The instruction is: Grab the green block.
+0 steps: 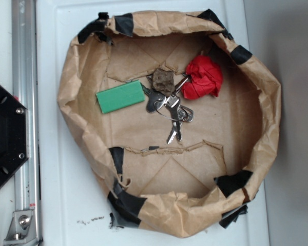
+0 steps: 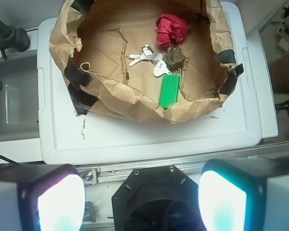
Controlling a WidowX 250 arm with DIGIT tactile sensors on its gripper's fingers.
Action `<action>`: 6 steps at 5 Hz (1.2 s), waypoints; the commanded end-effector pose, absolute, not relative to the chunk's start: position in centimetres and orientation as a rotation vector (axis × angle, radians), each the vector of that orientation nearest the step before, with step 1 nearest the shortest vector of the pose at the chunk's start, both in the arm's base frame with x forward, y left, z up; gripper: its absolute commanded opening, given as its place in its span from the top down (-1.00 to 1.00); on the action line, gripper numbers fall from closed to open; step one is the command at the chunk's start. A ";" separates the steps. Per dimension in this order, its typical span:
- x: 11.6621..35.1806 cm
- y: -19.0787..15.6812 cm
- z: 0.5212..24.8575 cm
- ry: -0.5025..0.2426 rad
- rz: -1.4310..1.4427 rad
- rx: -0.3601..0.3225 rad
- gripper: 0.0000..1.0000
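Four items lie inside the brown paper basin (image 1: 77,77), a crumpled paper wall patched with black tape that sits on the white worktop (image 1: 56,195). The green block (image 1: 120,97) lies flat on the paper floor, left of centre in the exterior view, long axis roughly level with a slight tilt. Its right end sits just beside the bunch of keys (image 1: 167,110); whether they touch cannot be told. A small brown rough chunk (image 1: 163,81) rests on the upper part of the keys, and the red paper ball (image 1: 203,77) lies to its right, close to the key ring.

In the wrist view the block (image 2: 169,90) shows upright in frame, near the basin's front wall, with the chunk (image 2: 173,57) and keys (image 2: 147,57) beyond it and the red ball (image 2: 171,29) farthest off.

Pincer (image 2: 140,197): seen only in the wrist view, at the bottom edge, above the black base mount (image 2: 151,199) and outside the basin. Its two fingers (image 2: 53,199) stand wide apart with nothing between them, well clear of the block. The pads glow pale cyan. A metal rail (image 1: 23,102) runs along the worktop's left edge.
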State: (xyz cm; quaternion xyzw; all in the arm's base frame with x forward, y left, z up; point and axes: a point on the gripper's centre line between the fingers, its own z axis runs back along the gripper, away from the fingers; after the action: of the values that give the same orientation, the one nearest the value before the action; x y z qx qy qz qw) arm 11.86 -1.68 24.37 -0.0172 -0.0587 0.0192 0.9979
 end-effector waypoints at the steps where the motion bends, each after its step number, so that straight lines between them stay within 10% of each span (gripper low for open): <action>1: 11.9 -1.7 24.4 -0.118 0.038 -0.034 -1.00; 4: 22.1 2.9 15.0 -0.145 0.162 -0.017 -1.00; 6: 21.4 2.0 6.8 -0.074 0.061 0.001 -1.00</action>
State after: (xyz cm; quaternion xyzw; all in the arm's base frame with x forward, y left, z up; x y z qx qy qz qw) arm 20.95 2.08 6.29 -0.0017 -0.0263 0.0326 0.9991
